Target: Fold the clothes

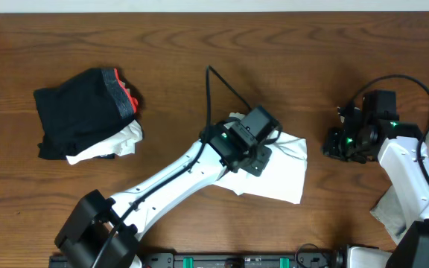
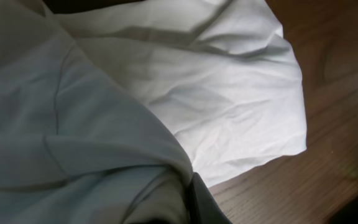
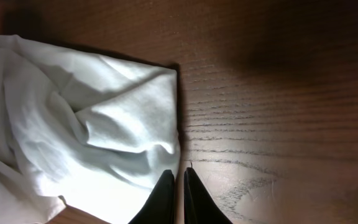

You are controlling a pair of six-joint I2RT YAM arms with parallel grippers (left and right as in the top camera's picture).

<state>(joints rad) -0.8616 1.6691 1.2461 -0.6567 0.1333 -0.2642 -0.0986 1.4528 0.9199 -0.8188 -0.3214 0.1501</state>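
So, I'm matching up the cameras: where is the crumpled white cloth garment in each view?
Overhead: the crumpled white cloth garment lies right of centre, in the lower half.
Left wrist: the garment fills most of the frame.
Right wrist: the garment covers the left half.
Shared landmark: the brown wooden table, bare beside the garment's edge.

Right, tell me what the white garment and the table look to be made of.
The white garment looks like thin, soft cotton-type cloth, matte: it creases and drapes in loose folds. The table looks like dark brown wood or wood-look laminate with a slight sheen: grain lines run across it and a pale reflection shows.
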